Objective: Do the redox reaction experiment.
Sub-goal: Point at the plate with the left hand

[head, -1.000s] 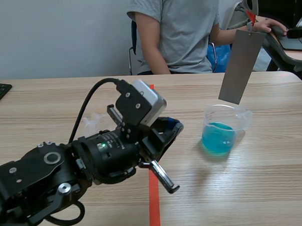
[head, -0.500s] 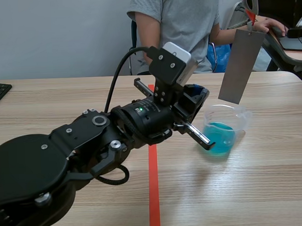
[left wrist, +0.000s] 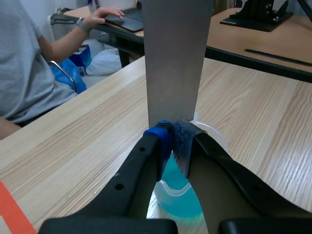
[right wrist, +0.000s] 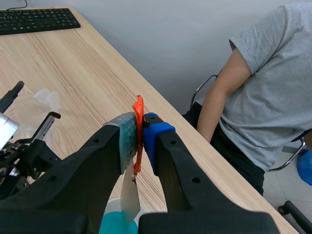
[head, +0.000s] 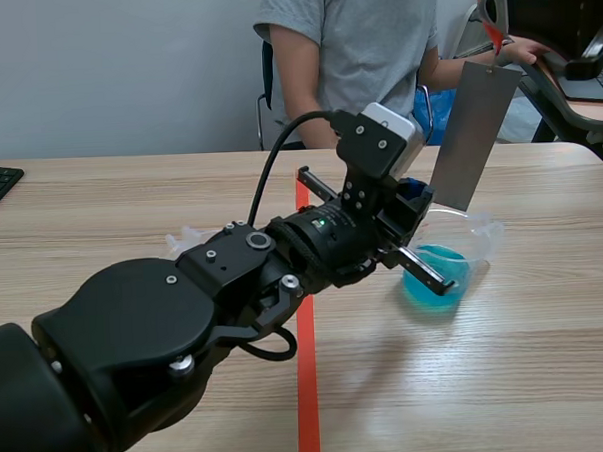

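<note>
The plate (head: pixel 468 139) was hung at 12 o'clock above the beaker (head: pixel 485 228), its tag (right wrist: pixel 138 117) clamped in the right fingers (right wrist: pixel 155 139). Its lower edge was close to the left fingers (left wrist: pixel 158 141), which were shut and empty.

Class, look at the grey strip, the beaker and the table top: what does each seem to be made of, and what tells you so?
Grey strip: probably metal, matt, flat and thin with straight edges. Beaker: clear plastic by the look, perhaps glass; the blue liquid shows through its wall. Table top: pale wood or wood-look laminate, with grain lines.
</note>
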Robot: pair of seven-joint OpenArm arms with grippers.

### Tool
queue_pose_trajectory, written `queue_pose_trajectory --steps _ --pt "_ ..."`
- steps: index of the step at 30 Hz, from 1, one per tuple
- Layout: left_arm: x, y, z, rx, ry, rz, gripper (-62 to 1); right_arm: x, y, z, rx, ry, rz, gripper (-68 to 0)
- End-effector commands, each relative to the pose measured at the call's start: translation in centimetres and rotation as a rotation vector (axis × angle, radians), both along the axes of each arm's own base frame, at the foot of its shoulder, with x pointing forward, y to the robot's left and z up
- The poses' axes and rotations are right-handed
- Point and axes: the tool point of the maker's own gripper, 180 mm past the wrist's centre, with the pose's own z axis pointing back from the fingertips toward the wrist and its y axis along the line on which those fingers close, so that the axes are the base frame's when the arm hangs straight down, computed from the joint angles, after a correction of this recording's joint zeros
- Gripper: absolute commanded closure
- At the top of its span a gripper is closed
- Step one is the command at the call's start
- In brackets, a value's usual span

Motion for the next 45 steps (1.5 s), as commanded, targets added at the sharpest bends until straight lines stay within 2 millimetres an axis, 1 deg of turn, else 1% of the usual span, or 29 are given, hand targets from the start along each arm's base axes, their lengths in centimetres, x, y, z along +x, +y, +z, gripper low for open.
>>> queue_pose_trajectory --steps 1,32,38,45 --pt "0.3 -0.5 2.2 -0.047 -0.050 -0.008 -3.2 -0.1 0.3 1.2 0.011 -0.034 0.020 -1.1" --pt "0.4 -0.3 1.8 -0.032 -0.040 -0.001 -3.2 -0.1 0.3 1.2 0.011 -0.034 0.020 -1.1" --pt "0.3 0.0 1.0 0.001 -0.029 0.005 -3.2 -0.1 0.3 1.2 0.010 -0.034 0.020 -1.1" --pt "-0.2 1.5 -0.6 0.034 -0.024 0.013 -3.2 -0.1 0.3 1.2 0.009 -0.032 0.019 -1.1"
